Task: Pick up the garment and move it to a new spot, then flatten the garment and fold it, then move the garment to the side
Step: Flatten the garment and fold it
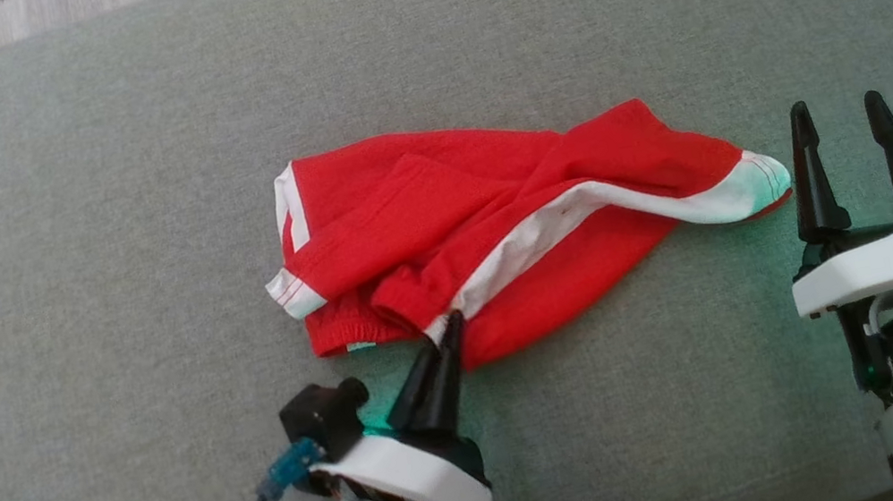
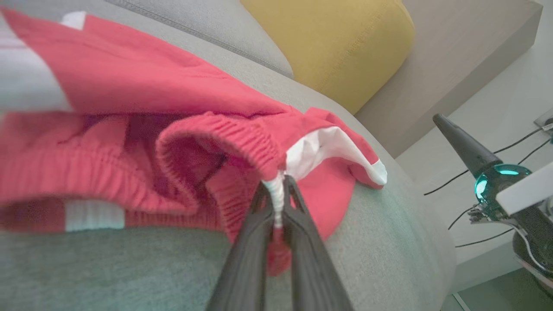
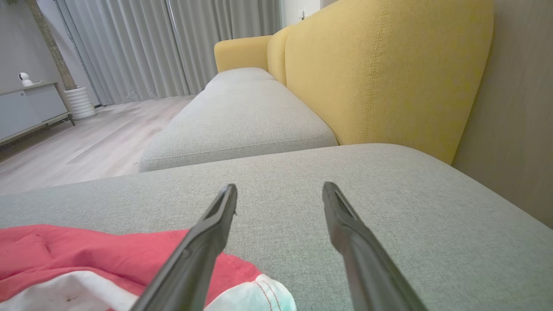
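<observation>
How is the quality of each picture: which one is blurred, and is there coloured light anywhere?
Head view: fairly sharp, evenly lit; a teal glow lies on the grey cushion by the left gripper and tints the white cuff of the red garment. Left wrist view: the garment's left part is smeared. Right wrist view: the sharpest; the fingers of the right gripper soften near the lens.

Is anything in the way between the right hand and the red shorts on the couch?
Nothing visible. The open right hand is just beside the leg end of the crumpled red-and-white fabric shorts, only bare grey couch cushion between.
</observation>
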Available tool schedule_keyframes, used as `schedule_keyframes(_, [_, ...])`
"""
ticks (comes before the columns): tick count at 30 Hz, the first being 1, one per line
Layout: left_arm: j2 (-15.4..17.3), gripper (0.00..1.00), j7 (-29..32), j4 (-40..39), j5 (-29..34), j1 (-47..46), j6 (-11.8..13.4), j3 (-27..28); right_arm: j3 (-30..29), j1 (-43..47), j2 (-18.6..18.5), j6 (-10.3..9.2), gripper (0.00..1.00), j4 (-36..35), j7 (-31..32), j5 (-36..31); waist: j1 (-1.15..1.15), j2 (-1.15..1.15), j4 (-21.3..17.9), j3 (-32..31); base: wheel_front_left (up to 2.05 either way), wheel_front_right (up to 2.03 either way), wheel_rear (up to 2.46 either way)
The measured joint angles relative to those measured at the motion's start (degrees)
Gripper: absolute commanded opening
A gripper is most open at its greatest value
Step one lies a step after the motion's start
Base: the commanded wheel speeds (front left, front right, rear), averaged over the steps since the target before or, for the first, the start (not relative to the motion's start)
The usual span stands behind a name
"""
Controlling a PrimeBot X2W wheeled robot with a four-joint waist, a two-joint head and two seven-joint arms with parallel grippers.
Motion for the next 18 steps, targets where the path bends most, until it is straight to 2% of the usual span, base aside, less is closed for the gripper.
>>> schedule_keyframes(5, [0.78,0.00,0.00,-1.42,1.78,-0.26,0.00,6.76,-0.01,0.09,0.00,0.00,1.00,0.27,0.00,0.56,0.00,0.00,1.06,-0.35,0.00,0.00,0.00])
schedule_keyframes(8, [2.41,0.00,0.00,-1.38,4.58,-1.52,0.00,11.13,0.82,0.48,0.00,0.00,1.00,0.96,0.00,1.23,0.00,0.00,1.98,-0.88,0.00,0.00,0.00])
schedule_keyframes(15, [6.26,0.00,0.00,3.35,12.04,-3.24,0.00,16.18,3.87,2.48,0.01,0.00,1.00,2.56,0.00,2.55,-0.01,0.00,3.33,-2.58,0.00,0.00,0.00])
schedule_keyframes(16, [6.55,0.02,0.00,4.52,13.11,-3.14,0.00,16.88,4.23,2.48,0.01,0.00,1.00,2.57,0.00,2.55,-0.01,0.00,3.42,-2.79,0.00,0.00,0.00])
schedule_keyframes(17, [6.65,0.31,0.00,5.25,14.08,-2.93,0.10,17.92,4.53,2.48,0.01,0.00,1.00,2.58,0.00,2.70,-0.01,0.00,3.52,-2.97,0.00,0.00,0.00])
schedule_keyframes(18, [6.66,0.84,0.00,5.81,15.11,-2.70,0.12,18.81,4.83,2.49,0.01,0.00,1.00,2.59,0.00,3.08,-0.01,0.00,3.59,-3.15,0.00,0.00,0.00])
